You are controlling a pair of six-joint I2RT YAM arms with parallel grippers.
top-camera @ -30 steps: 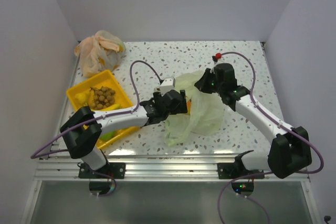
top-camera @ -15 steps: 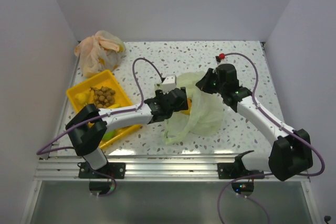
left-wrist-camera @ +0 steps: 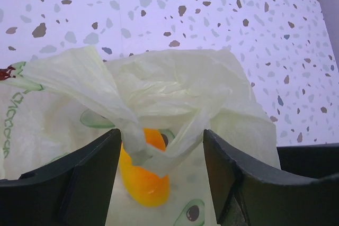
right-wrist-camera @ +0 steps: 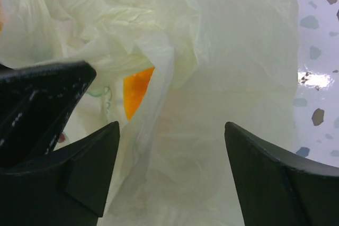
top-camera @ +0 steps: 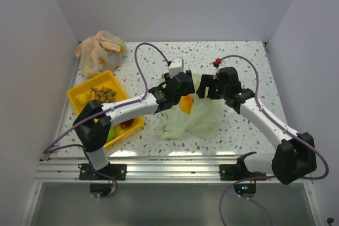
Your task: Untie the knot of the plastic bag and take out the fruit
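Looking down on a speckled table (top-camera: 249,62), the largest thing. Finding the plastic bag (top-camera: 204,117) crumpled at its middle, pale green, lying between both arms. Noting a yellow tray (top-camera: 87,82) at the left edge and, behind it, an orange-beige bag (top-camera: 98,51), well apart from the green one. Seeing the left gripper (left-wrist-camera: 160,136) with jaws apart around a twisted strip of the plastic bag, plastic touching both fingers; cannot tell if really pinched. Seeing the right gripper (right-wrist-camera: 170,125) with jaws wide apart over the bag's right side, clamped on nothing. Showing inside the bag, between the left fingers, an orange fruit (left-wrist-camera: 143,178). Resting in the tray, small brown fruits (top-camera: 103,95).
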